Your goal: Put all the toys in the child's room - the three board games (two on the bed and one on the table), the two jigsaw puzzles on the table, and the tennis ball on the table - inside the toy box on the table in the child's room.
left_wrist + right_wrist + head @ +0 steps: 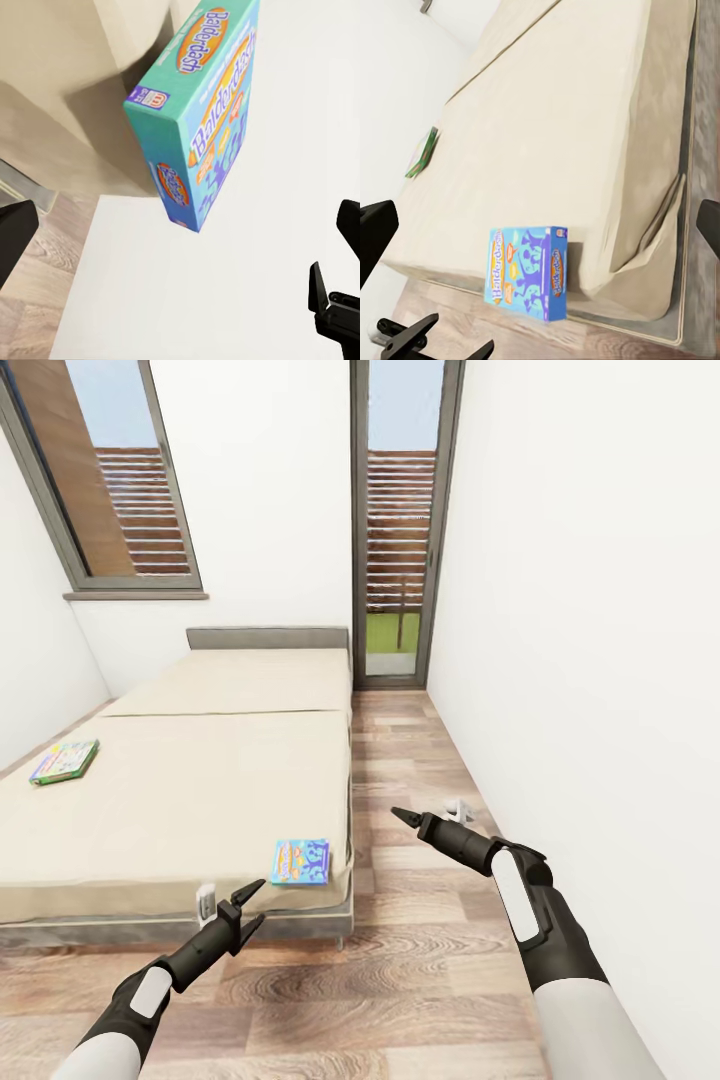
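Both bed games were not yet collected; the task looked barely begun.

Two board games lay on the bed (200, 790): the blue board game (300, 861) at the bed's near corner by the floor, and the green-bordered board game (64, 761) near the bed's far-left edge. The left gripper (250, 906), fingers spread and empty, hung just short of the bed's near corner, close to the blue game. The right gripper (404, 817) hovered over the floor beside the bed, holding nothing; whether its fingers were parted I could not tell.
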Robot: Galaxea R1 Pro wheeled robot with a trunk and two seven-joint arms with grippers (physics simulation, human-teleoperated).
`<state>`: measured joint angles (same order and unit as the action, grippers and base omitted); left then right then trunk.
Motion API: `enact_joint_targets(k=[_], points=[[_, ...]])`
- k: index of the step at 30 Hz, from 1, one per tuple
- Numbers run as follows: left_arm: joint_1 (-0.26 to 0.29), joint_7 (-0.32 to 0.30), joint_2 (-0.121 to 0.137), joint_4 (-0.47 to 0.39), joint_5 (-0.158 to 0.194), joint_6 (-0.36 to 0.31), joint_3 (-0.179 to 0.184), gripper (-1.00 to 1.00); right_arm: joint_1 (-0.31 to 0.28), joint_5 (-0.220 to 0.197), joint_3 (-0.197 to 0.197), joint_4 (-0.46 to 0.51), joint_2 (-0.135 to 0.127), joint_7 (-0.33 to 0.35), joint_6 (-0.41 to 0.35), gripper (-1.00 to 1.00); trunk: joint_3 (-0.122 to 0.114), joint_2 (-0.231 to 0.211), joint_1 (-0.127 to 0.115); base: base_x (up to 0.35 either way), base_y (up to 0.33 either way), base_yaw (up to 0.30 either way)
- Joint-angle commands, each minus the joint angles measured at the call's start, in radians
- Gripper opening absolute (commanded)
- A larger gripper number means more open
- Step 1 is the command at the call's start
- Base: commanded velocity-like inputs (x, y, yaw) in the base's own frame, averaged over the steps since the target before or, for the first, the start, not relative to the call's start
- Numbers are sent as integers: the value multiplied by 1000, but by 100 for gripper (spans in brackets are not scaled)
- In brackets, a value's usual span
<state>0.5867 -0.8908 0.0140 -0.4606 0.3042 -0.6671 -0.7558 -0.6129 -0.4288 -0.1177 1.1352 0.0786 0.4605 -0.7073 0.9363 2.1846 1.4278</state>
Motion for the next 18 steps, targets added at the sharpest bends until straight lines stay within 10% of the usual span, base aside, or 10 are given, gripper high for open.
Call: enact_joint_targets(k=[1,18], points=[[1,-2,0,0,1,-6,-4,100,-1,-3,-4,0,1,3,-8,100,1,0,0,-76,-70,0],[1,-2,0,0,1,-6,-4,100,-1,-4,-4,3,1,3,-8,100,1,0,0,45,-14,0]])
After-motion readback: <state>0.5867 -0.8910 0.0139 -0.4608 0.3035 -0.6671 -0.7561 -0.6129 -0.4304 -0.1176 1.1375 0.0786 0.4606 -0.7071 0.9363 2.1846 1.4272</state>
